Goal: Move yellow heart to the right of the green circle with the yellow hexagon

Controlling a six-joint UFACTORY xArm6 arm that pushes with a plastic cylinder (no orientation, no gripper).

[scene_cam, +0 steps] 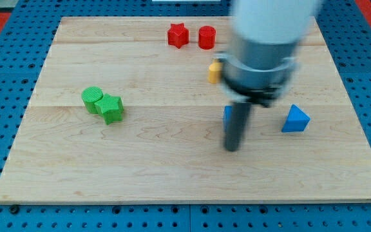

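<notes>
Two green blocks, the green circle and a green star, touch on the wooden board. Red star, red cylinder. One yellow block is half hidden by the arm; shape unclear. My tip, a bare rod gripping nothing, covers a blue block. Blue triangle rightmost.

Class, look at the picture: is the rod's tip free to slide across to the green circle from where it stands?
Probably yes. My tip stands toward the view's right, and bare board lies between it and the green circle; only the green star, touching the circle's right side, sits in that path.

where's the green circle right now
The green circle sits on the view's left of the board, touching the green star at its lower right, far from my tip.
</notes>
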